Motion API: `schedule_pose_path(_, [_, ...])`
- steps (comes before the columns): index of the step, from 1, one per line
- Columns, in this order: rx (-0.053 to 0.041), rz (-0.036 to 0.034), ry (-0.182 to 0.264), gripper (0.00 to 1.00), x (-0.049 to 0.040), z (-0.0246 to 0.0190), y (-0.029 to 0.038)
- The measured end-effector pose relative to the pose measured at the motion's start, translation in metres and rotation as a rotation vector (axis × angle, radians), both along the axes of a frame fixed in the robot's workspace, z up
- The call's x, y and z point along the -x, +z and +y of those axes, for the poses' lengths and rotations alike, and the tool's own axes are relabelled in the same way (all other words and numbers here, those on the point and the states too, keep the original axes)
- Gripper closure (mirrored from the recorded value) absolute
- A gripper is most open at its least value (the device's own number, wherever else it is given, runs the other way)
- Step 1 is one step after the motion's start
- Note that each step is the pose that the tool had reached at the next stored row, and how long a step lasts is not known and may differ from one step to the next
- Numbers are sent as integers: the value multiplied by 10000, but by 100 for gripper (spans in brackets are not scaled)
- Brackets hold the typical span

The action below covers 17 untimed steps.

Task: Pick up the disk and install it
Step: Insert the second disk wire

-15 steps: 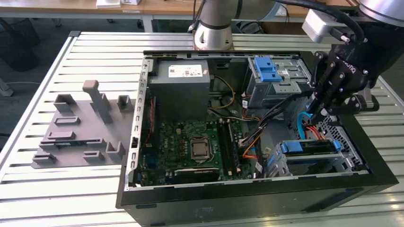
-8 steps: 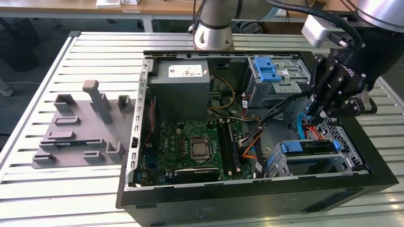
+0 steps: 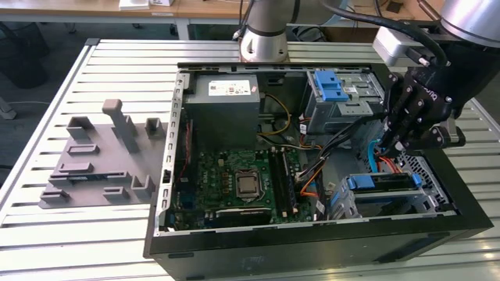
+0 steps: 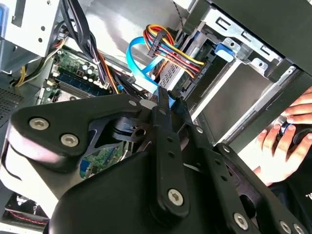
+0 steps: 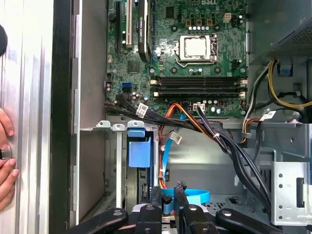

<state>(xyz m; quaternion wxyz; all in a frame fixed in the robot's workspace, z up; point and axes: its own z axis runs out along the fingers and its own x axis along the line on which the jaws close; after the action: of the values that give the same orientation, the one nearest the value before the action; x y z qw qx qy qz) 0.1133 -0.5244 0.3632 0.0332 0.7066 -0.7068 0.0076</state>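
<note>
Gripper (image 3: pixel 397 146) low inside the open computer case (image 3: pixel 312 246), fingers (image 5: pixel 181 195) nearly together around a blue cable (image 5: pixel 195 196) — grip uncertain, disk not discernible, hand (image 4: pixel 285 141) resting beside the case.

The arm reaches steeply down, its gripper (image 3: pixel 399 143) with fingers (image 5: pixel 181 195) nearly together.

Matt black metal gripper (image 3: pixel 400 140); ribbed metal table (image 3: pixel 93 76)

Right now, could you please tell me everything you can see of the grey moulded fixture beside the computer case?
The grey fixture is a matt, plastic-looking base plate with upright posts, blocks and slotted holders. It lies flat on the slatted metal table, at the exterior view's left of the open computer case.
</note>
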Motion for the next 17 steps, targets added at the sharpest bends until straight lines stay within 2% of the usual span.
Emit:
schedule_pose_path(6, [0,0,3,75,0,-62,-36])
schedule_pose_path(12, [-13,0,17,75,0,-96,-126])
schedule_pose_path(17, [-20,-7,23,75,0,-173,-163])
